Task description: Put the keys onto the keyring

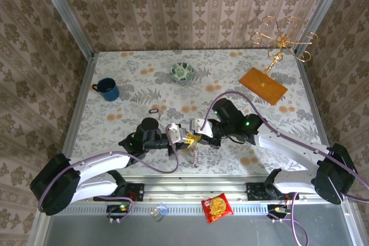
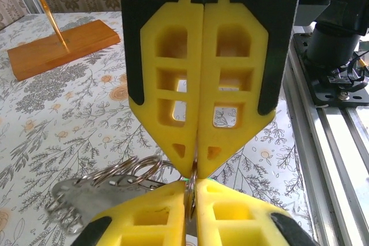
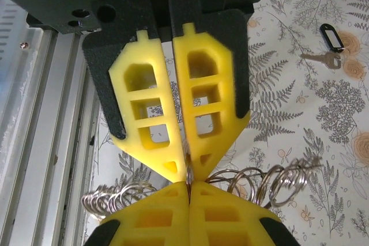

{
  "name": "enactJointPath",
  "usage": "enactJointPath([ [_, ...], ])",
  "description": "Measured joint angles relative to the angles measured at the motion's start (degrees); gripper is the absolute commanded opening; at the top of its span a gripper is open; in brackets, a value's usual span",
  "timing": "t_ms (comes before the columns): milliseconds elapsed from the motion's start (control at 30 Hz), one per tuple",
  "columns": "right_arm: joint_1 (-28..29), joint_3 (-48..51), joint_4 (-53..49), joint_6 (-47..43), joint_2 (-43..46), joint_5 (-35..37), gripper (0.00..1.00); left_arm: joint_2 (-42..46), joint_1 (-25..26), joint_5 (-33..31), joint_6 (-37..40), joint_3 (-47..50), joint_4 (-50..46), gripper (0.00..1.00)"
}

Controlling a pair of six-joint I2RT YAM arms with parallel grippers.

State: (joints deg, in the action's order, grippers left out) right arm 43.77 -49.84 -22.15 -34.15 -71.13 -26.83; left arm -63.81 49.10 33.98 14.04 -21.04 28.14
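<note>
Your left gripper [image 2: 192, 187] and right gripper [image 3: 189, 187] are both pinched shut, tip to tip, on the keyring [image 2: 115, 174] at the table's near centre. A silvery plate [image 2: 72, 200] sits among its rings. A tagged key [image 1: 154, 110] lies loose farther left.

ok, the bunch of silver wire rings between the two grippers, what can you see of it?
The bunch of silver wire rings looks like several shiny metal split rings looped together, with a flat silvery plate among them. The yellow-fingered left gripper and yellow-fingered right gripper are both shut on it, tip to tip, rings spilling out either side. It seems held clear of the floral-patterned table, near its front edge.
</note>
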Motion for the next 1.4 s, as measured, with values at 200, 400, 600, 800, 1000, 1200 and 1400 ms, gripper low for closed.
enactJointPath([
  [200, -0.6, 1.0, 1.7, 1.6, 0.7, 0.2, 0.21, 0.0, 0.0, 0.4, 0.4, -0.1, -0.4, 0.00],
  [400, -3.0, 6.2, 4.7, 4.7, 5.3, 0.0, 0.24, 0.0, 0.0, 0.4, 0.4, -0.1, -0.3, 0.00],
  [600, -3.1, 7.2, 5.6, 5.9, 5.4, -0.1, 0.23, 0.0, 0.0, 0.4, 0.4, -0.1, -0.3, 0.00],
  [800, -3.1, 7.2, 5.9, 6.1, 4.3, -0.5, 0.09, 0.0, 0.0, 0.3, 0.4, -0.1, -0.3, 0.00],
  [1000, -3.1, 7.2, 6.1, 6.1, 3.3, -1.0, 0.00, 0.0, 0.0, 0.3, 0.3, -0.1, -0.3, 0.00],
  [1200, -3.1, 6.9, 6.8, 6.1, 0.7, -2.0, 0.00, 0.0, 0.0, 0.3, 0.4, -0.1, -0.3, 0.00],
  [1400, -3.1, 5.9, 6.5, 6.6, -2.2, -1.9, 0.23, 0.0, 0.0, 0.3, 0.4, 0.0, 0.0, 0.00],
])
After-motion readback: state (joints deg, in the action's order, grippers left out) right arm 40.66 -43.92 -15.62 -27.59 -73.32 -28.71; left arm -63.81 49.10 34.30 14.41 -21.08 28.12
